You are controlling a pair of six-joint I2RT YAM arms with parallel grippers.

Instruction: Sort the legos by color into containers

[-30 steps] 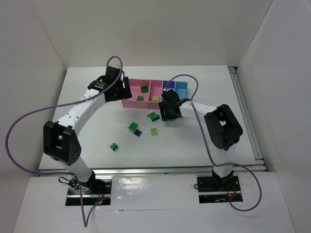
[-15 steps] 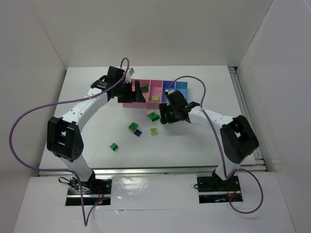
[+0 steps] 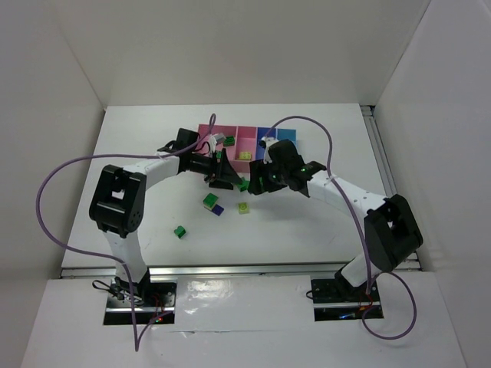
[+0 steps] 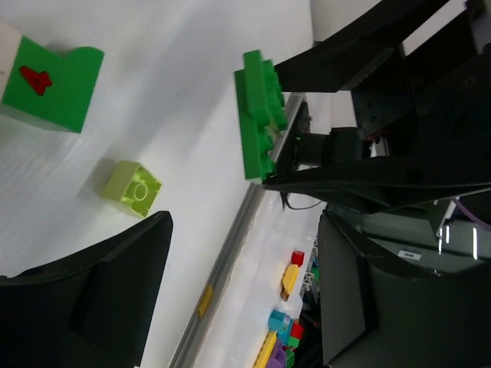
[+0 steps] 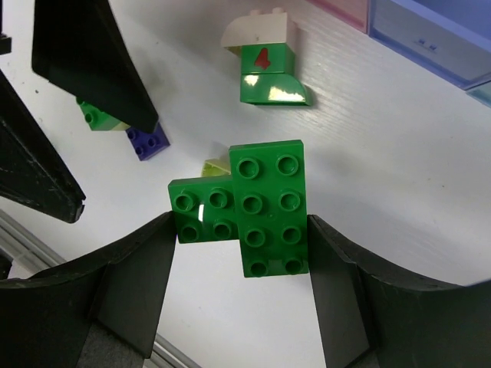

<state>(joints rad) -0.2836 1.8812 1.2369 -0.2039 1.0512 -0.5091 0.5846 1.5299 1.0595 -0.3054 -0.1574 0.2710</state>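
Observation:
My right gripper (image 5: 244,253) is shut on a dark green L-shaped lego (image 5: 253,207), fingers on both its sides; in the top view it (image 3: 257,181) is in front of the trays. My left gripper (image 3: 224,175) is open and empty just left of it, its fingers (image 5: 84,54) showing in the right wrist view. The left wrist view shows the held lego (image 4: 257,115) edge-on. A green brick with a red 4 (image 5: 265,73), a dark blue brick (image 5: 149,142) and a yellow-green brick (image 4: 132,188) lie nearby. The large pink tray (image 3: 209,144), small pink tray (image 3: 247,136) and blue tray (image 3: 278,136) stand behind.
Loose on the table are a green brick (image 3: 209,201), the dark blue brick (image 3: 218,208), a yellow-green brick (image 3: 243,208) and a green brick (image 3: 179,231) nearer the front. A yellow-green brick (image 3: 245,155) lies in the small pink tray. The table's metal rail (image 3: 245,268) runs along the front.
My left gripper has swung from over the pink tray down and right to beside the right gripper. My right gripper has lifted the green lego off the table.

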